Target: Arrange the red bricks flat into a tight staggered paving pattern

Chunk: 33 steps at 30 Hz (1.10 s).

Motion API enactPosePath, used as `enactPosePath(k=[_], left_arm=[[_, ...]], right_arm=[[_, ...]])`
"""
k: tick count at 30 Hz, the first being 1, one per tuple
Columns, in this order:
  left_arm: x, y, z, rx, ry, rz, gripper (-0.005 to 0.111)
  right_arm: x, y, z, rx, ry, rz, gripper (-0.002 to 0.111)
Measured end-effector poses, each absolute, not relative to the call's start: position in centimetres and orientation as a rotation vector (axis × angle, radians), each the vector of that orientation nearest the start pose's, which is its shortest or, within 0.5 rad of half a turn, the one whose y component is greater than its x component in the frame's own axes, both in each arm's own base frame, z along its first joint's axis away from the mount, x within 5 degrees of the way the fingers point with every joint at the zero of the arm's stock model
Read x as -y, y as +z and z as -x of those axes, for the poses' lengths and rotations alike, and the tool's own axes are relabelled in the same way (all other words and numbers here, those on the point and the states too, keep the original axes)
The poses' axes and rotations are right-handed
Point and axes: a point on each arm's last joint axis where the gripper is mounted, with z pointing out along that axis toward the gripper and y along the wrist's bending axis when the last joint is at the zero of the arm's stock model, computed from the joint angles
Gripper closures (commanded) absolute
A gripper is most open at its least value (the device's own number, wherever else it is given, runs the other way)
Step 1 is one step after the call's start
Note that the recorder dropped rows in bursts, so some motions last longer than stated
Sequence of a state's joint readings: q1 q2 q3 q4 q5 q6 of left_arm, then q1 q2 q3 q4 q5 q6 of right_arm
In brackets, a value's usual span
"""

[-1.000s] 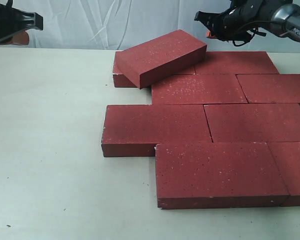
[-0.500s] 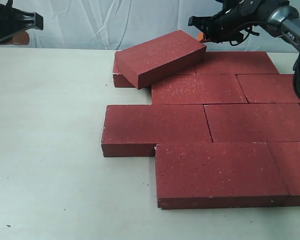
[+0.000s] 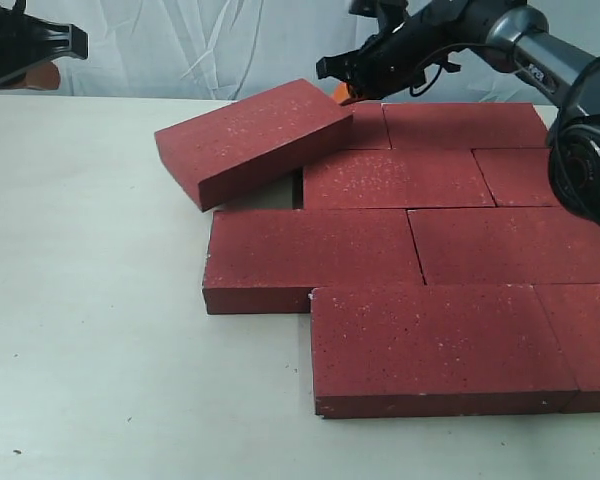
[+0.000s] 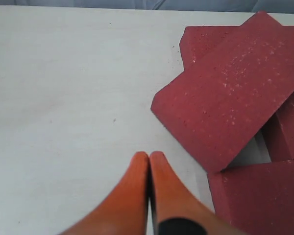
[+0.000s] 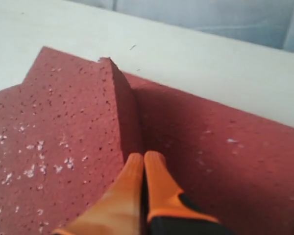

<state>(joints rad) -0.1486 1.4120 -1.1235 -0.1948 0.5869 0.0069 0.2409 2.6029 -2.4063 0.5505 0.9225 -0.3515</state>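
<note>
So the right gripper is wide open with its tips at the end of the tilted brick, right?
No, the right gripper is shut, fingers pressed together, with its tips at the end of the tilted brick. The right wrist view shows it.

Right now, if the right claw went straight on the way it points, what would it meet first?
The tilted dark red rectangular paver brick: the shut right claw points at its raised end face and looks pressed against it, though contact is unclear.

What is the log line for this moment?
left gripper: shut, over table | right gripper: shut, at end of tilted brick | status: pattern unfinished
</note>
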Motion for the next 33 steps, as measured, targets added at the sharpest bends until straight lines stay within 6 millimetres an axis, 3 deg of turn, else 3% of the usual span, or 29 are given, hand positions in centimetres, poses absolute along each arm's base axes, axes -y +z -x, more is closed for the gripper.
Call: enactPosePath(k=[10,15,19,25,29,33], left_arm=[[5.5,31.6,-30.3,-2.361,-0.275,-0.044,0.107],[5.5,31.6,-30.3,-2.361,-0.277,-0.043,0.107],[5.5,31.6,-30.3,-2.361,-0.277,-0.043,0.107],[5.6,31.6,-30.3,-2.361,-0.285,-0.037,0.107],[5.6,31.6,-30.3,-2.361,-0.285,-0.037,0.107],[5.6,31.6,-30.3,-2.361,-0.293,-0.032,0.107]], right_arm=[[-24.6,16.6,-49.8,-2.513,0.741,0.711,0.109],[-29.8,14.7,-46.3,-2.584,0.888,0.831,0.109],[-32.4,14.8,-44.6,-2.573,0.963,0.875,0.109],[-34.2,15.0,-43.4,-2.56,0.983,0.896,0.109],[-33.7,16.3,-43.6,-2.573,0.944,0.858,0.109],[-32.5,18.7,-43.5,-2.594,0.904,0.86,0.109]])
